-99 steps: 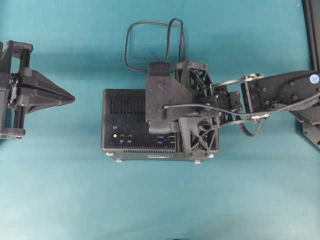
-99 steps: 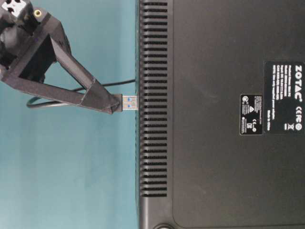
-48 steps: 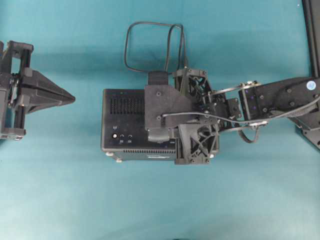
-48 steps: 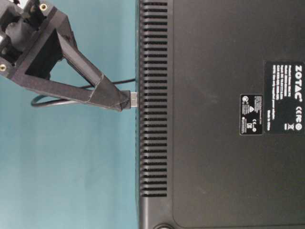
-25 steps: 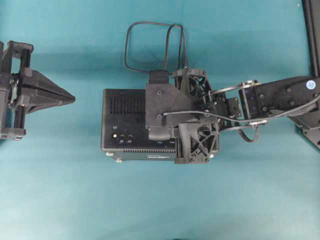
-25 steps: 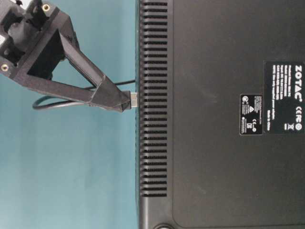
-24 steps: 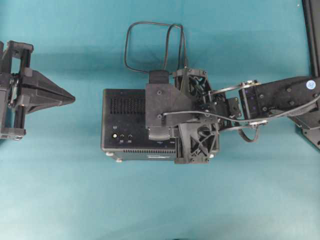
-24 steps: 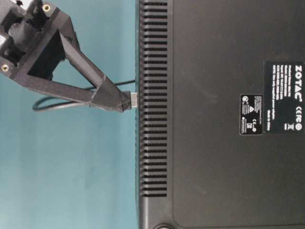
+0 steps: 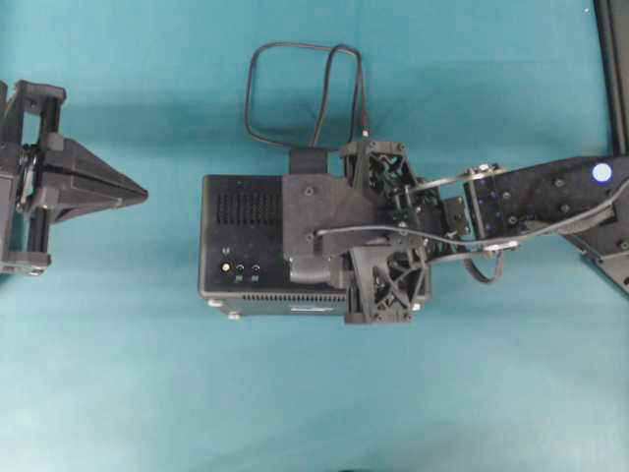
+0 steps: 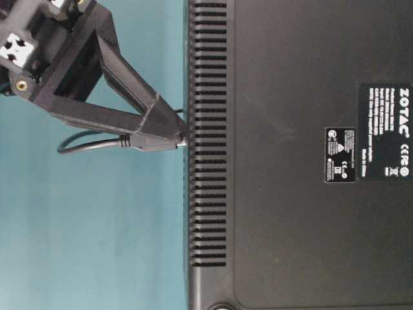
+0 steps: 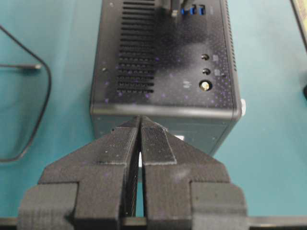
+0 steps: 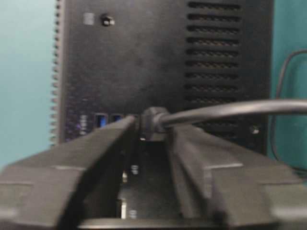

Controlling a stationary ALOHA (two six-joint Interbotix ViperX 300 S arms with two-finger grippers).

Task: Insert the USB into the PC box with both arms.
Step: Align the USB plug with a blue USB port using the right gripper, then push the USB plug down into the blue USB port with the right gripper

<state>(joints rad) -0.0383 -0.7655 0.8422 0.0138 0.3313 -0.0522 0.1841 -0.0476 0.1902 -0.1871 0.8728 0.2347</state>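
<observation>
a plain teal worktop (image 9: 511, 393) carries everything, smooth and uniform, with a dark frame edge at the far right of the overhead view and no other room detail showing. the pc box (image 9: 241, 241) lies near the middle, its port face turned up. the usb (image 10: 151, 143) plug sits hard against that face in the table-level view, with only a sliver of metal showing at the box wall, so the insertion looks essentially done. its cable (image 9: 295, 93) loops out onto the worktop behind the box. the right tool (image 12: 152, 127) is over the ports with its two halves spread; in the right wrist view the plug stands between them with a gap on either side, so it looks released rather than pinched. the left tool (image 11: 140, 143) is pressed together on nothing, well apart from the box's left end in the overhead view and not bracing it. what seems left: confirming the plug is fully seated and backing the right arm away.
</observation>
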